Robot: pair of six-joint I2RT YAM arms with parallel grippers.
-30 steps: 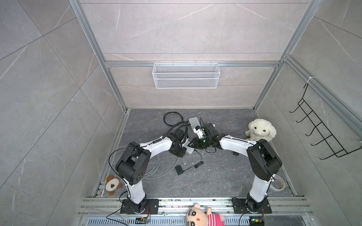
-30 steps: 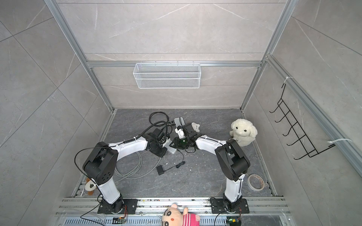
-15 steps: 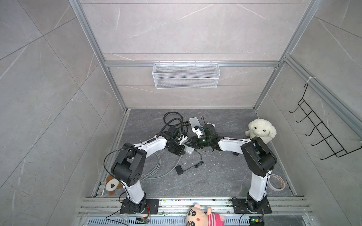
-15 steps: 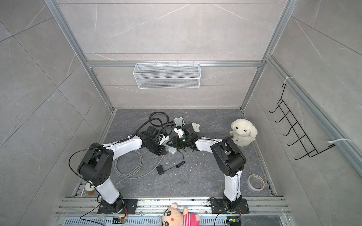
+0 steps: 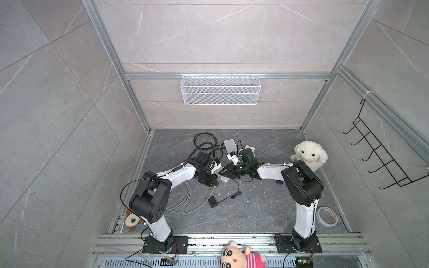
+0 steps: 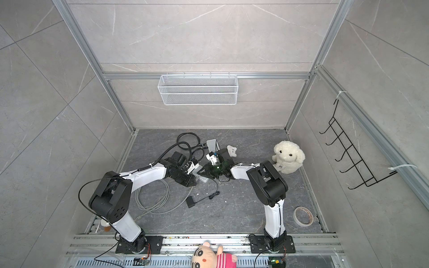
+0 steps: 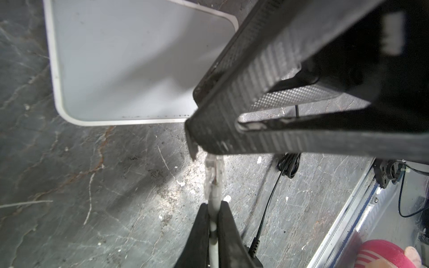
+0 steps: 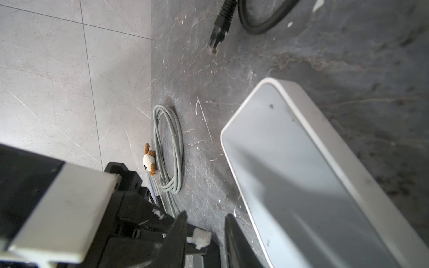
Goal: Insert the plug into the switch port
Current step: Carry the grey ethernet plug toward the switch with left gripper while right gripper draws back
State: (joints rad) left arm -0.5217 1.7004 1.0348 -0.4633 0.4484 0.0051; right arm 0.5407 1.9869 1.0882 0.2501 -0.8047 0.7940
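Note:
The white switch (image 5: 230,145) lies flat on the dark floor, also seen in the wrist views (image 7: 127,69) (image 8: 301,174); its ports are hidden. My left gripper (image 7: 214,205) (image 5: 216,179) is shut on the grey cable just behind the clear plug (image 7: 214,171), which sticks out past the fingertips beside the switch's near corner. My right gripper (image 8: 205,218) (image 5: 221,172) faces it, open, with the plug (image 8: 200,237) between its fingers and resting against one of them. In the left wrist view the right gripper's fingers (image 7: 255,92) hang over the plug's tip.
A black coiled cable (image 5: 205,139) with a black plug (image 8: 218,34) lies behind the switch. A grey cable coil (image 5: 183,201) and a black adapter (image 5: 212,201) lie in front. A plush sheep (image 5: 308,155) and a tape roll (image 5: 327,215) sit at the right.
Both arms' elbows have shifted left. The two grippers stay together at the switch's near end, slightly nearer the front, the left still holding the cable.

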